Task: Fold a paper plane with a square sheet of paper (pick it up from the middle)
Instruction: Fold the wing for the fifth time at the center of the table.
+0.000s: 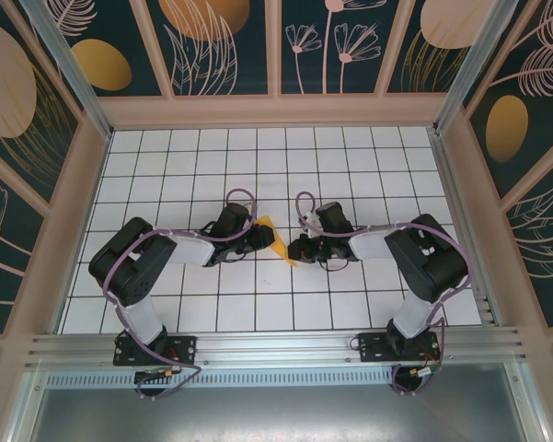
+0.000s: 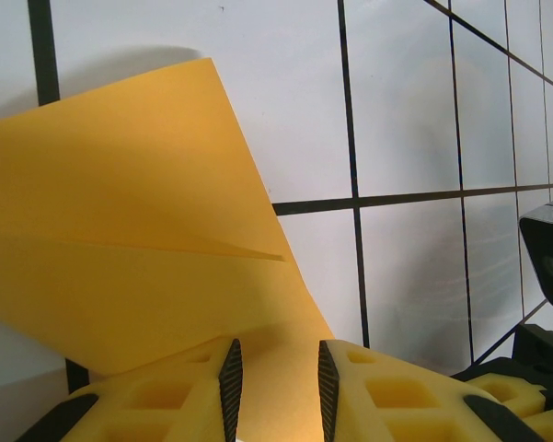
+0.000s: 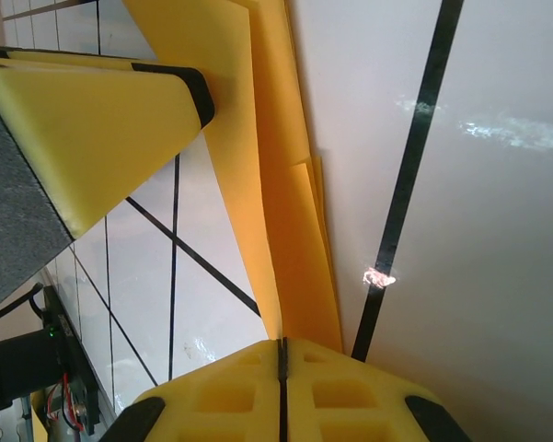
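The tabletop (image 1: pixel 350 166) is white and glossy, ruled by thin dark lines into square tiles. Dark patterned walls in pale wooden frames (image 1: pixel 271 110) close three sides, and a grooved metal rail (image 1: pixel 276 343) runs along the near edge. Near its middle is the folded orange-yellow paper (image 1: pixel 276 241), creased and layered, one flap raised and shadowing the tiles. Whether any part rests flat on the surface cannot be told.
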